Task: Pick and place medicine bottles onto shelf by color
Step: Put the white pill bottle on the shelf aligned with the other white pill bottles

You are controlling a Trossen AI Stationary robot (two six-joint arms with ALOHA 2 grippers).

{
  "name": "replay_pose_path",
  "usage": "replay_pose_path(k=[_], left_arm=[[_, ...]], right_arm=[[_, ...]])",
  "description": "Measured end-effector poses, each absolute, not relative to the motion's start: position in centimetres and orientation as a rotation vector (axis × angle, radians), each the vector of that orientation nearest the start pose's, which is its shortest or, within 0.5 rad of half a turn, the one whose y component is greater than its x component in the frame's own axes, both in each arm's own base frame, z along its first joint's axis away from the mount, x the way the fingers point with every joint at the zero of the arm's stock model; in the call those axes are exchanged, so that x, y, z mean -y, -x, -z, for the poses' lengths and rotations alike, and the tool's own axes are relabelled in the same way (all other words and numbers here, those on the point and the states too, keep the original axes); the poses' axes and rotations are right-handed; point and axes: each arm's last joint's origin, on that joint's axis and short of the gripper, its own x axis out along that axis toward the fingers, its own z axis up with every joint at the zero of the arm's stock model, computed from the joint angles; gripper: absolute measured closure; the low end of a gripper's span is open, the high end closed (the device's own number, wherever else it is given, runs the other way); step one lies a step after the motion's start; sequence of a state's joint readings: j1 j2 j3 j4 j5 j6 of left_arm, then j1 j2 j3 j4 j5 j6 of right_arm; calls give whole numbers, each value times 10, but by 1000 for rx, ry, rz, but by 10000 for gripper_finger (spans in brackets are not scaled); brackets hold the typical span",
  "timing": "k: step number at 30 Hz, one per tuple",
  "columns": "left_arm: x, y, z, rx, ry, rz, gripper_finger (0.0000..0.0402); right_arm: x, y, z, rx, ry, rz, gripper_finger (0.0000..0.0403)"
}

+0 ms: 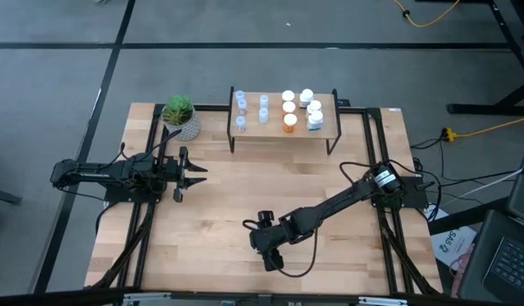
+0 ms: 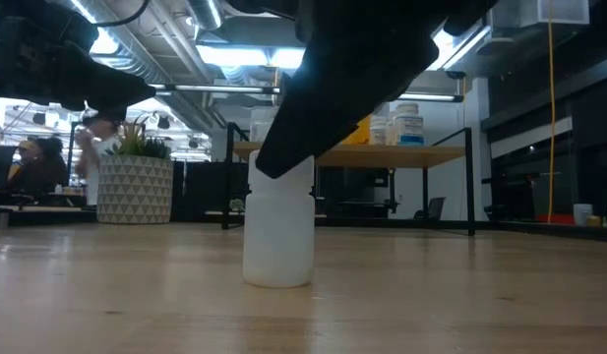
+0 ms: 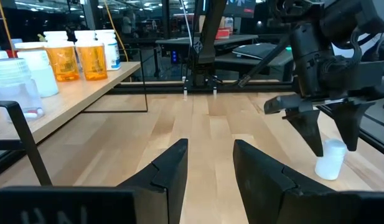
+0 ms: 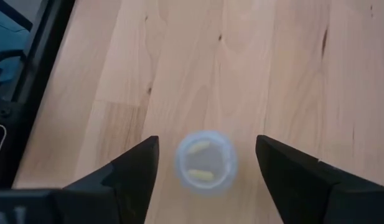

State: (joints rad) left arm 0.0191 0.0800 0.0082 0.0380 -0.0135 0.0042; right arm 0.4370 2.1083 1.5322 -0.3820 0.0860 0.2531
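Note:
A small pale, clear bottle (image 4: 206, 160) stands upright on its base on the wooden table near the front middle; it also shows in the low view (image 2: 278, 231) and the left wrist view (image 3: 332, 163). My right gripper (image 4: 207, 171) points down over it, open, one finger on either side with a gap to each. The shelf (image 1: 283, 127) stands at the far middle and carries pale blue bottles (image 1: 242, 109) at its left, orange ones (image 1: 289, 115) in the middle and white ones (image 1: 312, 110) at its right. My left gripper (image 1: 194, 174) waits open and empty at the table's left.
A green plant in a white pot (image 1: 181, 116) stands left of the shelf at the table's far left. Black rails (image 1: 376, 170) run along the table's sides. Bare wood (image 1: 270, 187) lies between the shelf and the right gripper.

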Motion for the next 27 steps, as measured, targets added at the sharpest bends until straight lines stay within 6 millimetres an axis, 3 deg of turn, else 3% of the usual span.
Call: replay_pose_path(k=[12, 15, 18, 21, 27], left_arm=[[-2, -102, -164, -34, -4, -33, 280], [-2, -102, -164, -34, -4, -33, 280], [-2, -102, -164, -34, -4, -32, 280], [-2, -102, -164, -34, -4, -33, 280], [-2, -102, -164, -34, -4, -32, 280]], right_arm=[[-188, -409, -168, -956, -49, -170, 256], [-185, -412, -174, -972, -106, -130, 265], [-178, -421, -195, -974, -127, -75, 265], [-166, -426, -227, -999, -21, -11, 265], [-131, -428, -309, -970, 242, 160, 265]])
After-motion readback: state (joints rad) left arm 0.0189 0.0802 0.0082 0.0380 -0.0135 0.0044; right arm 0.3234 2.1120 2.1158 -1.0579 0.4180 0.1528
